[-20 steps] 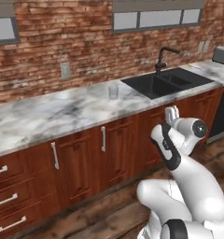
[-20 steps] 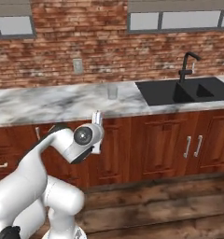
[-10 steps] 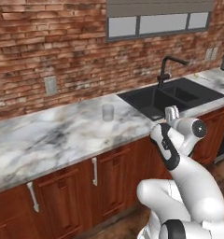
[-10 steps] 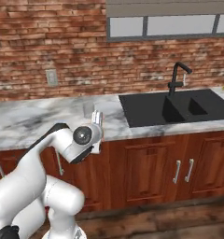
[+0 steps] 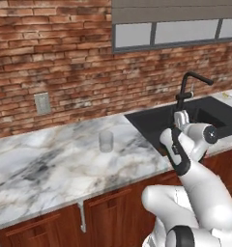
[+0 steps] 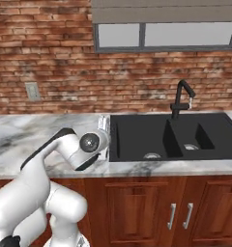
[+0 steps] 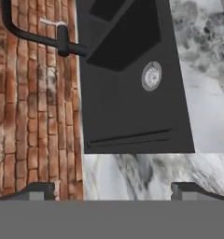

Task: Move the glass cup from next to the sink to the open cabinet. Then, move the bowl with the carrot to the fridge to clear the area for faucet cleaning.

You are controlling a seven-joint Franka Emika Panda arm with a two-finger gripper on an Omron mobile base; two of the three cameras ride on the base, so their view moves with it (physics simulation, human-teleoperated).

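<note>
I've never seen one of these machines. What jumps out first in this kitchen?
The big white robot arm folded up in front of the marble counter, its claw open and holding nothing. Behind it, a black double sink with a black tap stands against the brick wall. A small glass cup stands alone on the counter beside the sink.

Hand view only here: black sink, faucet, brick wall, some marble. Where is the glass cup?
Observer: The glass cup stands upright on the marble counter, left of the sink.
Operator: Is anything touching it?
Observer: No. The gripper hangs in the air by the sink's left edge, apart from the cup, open and holding nothing.
</note>
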